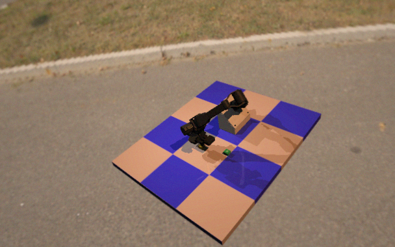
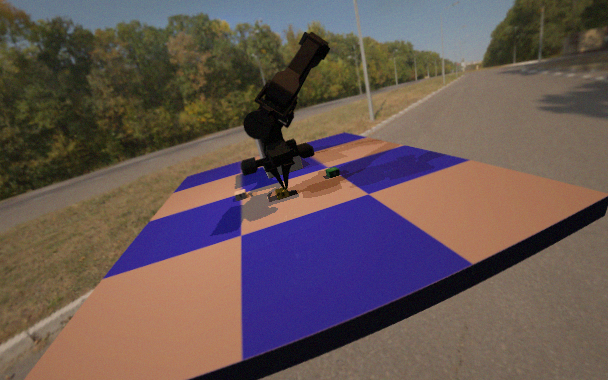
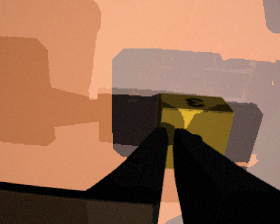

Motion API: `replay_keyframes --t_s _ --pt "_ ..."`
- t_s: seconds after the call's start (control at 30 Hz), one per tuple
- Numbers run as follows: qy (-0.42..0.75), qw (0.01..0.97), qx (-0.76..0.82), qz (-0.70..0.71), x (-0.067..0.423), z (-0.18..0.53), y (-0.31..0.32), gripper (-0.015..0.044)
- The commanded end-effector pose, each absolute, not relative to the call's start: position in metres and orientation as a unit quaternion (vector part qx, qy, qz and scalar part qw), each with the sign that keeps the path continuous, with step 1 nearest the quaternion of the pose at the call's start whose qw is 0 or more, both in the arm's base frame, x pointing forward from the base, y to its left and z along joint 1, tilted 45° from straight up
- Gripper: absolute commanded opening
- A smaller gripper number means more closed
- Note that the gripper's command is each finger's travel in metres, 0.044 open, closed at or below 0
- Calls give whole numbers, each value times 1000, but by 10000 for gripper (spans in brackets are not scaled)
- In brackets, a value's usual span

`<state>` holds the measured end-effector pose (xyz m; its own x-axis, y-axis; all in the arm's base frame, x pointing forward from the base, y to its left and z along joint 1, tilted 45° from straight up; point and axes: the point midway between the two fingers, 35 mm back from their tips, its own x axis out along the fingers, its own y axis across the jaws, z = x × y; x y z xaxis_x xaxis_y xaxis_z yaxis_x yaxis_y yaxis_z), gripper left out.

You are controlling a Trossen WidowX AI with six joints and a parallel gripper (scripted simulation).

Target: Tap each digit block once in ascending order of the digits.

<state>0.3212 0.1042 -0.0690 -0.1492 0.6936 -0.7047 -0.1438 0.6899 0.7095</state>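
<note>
A small yellow block (image 1: 203,147) (image 2: 282,194) (image 3: 211,128) lies on a tan square near the middle of the checkered board (image 1: 216,208) (image 2: 327,260). My gripper (image 1: 201,145) (image 2: 282,187) (image 3: 168,137) points down with its fingers shut together, tips right at the yellow block's top. Its digit shows above the fingers in the wrist view. A green block (image 1: 227,151) (image 2: 332,172) lies to one side of it. A pale block (image 2: 240,194) lies on the other side; the arm hides it in the top view.
The arm's tan wedge-shaped base (image 1: 235,121) stands at the back of the board. The board is a raised slab with dark side walls, lying on an asphalt road.
</note>
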Motion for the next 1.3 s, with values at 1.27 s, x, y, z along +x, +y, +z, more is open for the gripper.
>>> replay_keyframes --t_s 1.27 --pt "677 622 204 336 260 119 133 20"
